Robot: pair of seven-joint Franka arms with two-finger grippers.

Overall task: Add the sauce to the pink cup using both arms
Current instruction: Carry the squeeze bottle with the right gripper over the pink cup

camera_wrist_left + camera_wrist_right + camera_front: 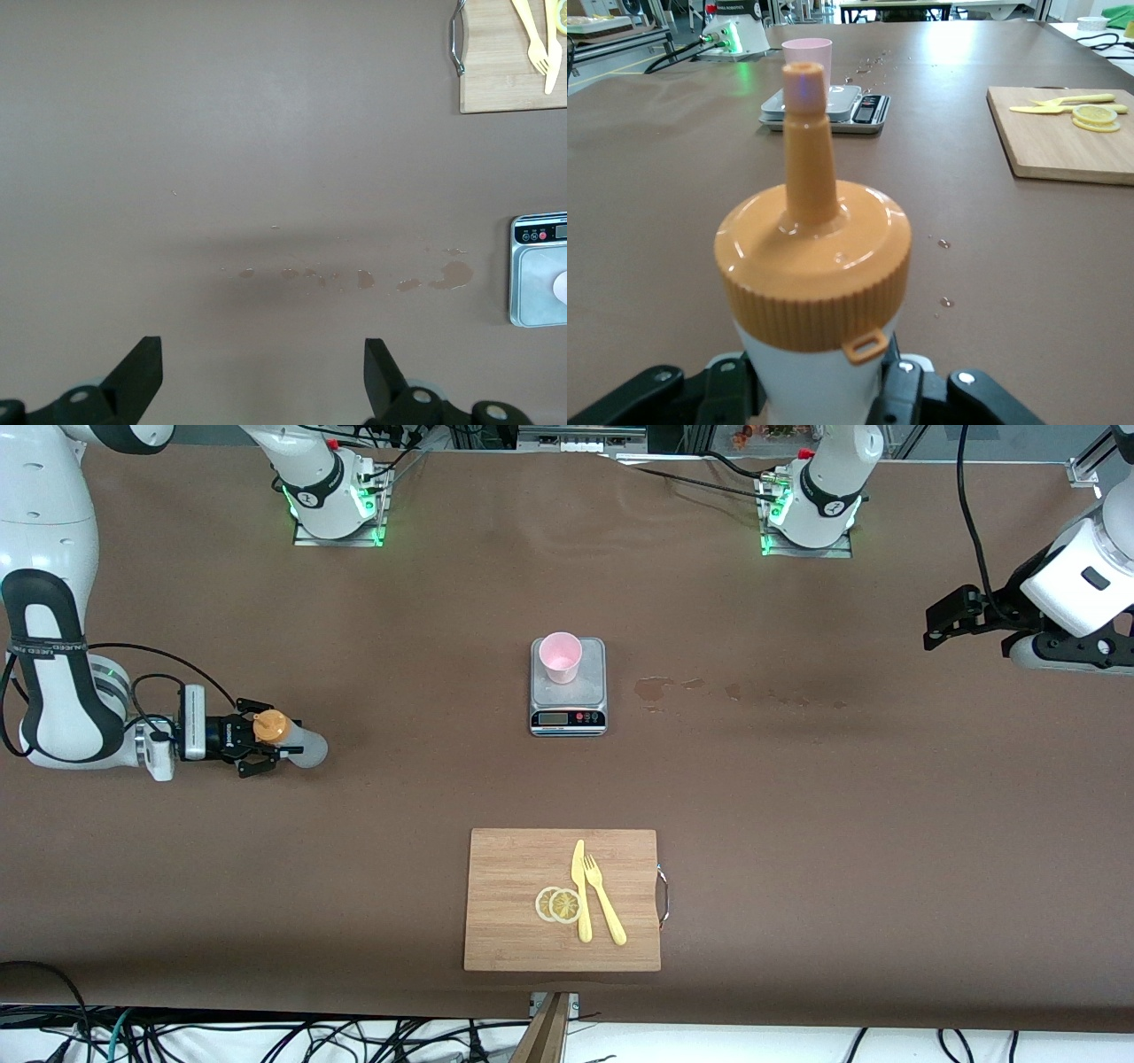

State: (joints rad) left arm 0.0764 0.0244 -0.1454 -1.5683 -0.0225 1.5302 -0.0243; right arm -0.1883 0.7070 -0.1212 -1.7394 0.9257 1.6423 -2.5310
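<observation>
Brown desk (797,797) carries a scale (568,689) at its middle, with the pink cup (560,656) on its plate. Toward the right arm's end, the right pincer (258,750) is closed around the bottle (288,737) of sauce. The left pincer (261,367) waits, spread wide. Grasping looks under way; next comes carrying the bottle over the cup.

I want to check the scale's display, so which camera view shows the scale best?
The front view: the whole scale shows from above, display and buttons included. The right wrist view has it small, partly hidden by the bottle's nozzle. The left wrist view cuts it off at the edge.
</observation>
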